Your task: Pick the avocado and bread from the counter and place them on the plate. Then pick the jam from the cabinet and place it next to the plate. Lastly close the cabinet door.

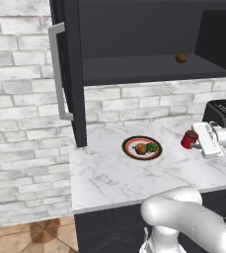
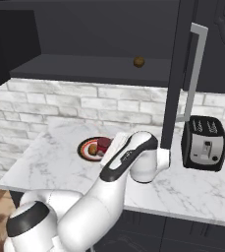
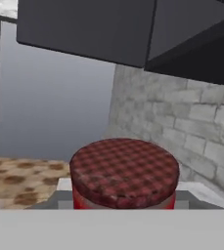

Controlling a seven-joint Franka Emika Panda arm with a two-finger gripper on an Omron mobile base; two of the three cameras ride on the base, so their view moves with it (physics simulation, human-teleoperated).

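Marble counter (image 1: 109, 173), brick wall (image 1: 20, 123) behind.

No readable text, label or number anywhere (the toaster (image 2: 204, 143) front is unmarked too).

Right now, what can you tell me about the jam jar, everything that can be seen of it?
The jam is a small red cylindrical jar with a darker red lid that carries a checked pattern, seen from close in the hand view. It stands upright, held at the pincer to the right of the plate, above or on the white marble counter; I cannot tell which. The plate already holds the bread and the avocado; the jar does not touch them.
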